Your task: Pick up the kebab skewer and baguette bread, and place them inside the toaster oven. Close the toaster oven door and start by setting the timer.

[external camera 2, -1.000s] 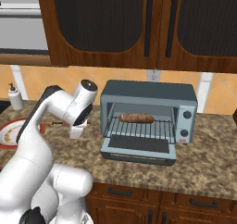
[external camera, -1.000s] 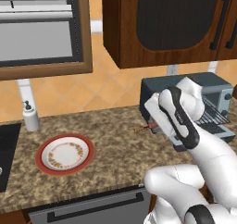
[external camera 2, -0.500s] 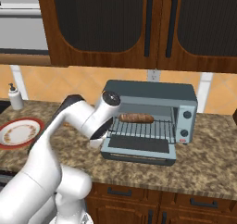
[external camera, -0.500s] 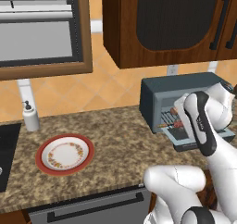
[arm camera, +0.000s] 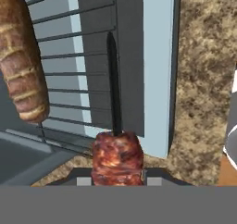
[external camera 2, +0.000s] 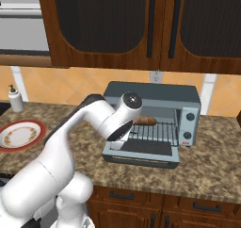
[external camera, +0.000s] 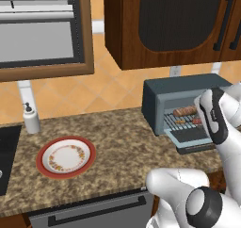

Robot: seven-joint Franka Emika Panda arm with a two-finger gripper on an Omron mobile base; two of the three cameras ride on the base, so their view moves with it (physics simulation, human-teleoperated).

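The hand point(arm camera: 118, 179) holds the kebab skewer point(arm camera: 115, 149) tight, its stick pointing into the toaster oven point(external camera 2: 150, 93), beside the baguette bread point(arm camera: 21, 61).

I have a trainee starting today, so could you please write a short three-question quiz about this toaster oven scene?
1. True or false: the baguette bread already lies on the rack inside the toaster oven.
2. What does the end effector hold? A) a soap bottle B) the kebab skewer C) nothing
3. Fill in: the toaster oven door is ____.

Key: 1 true. 2 B. 3 open, folded down onto the counter; the empty plate sits apart, beside the soap dispenser.
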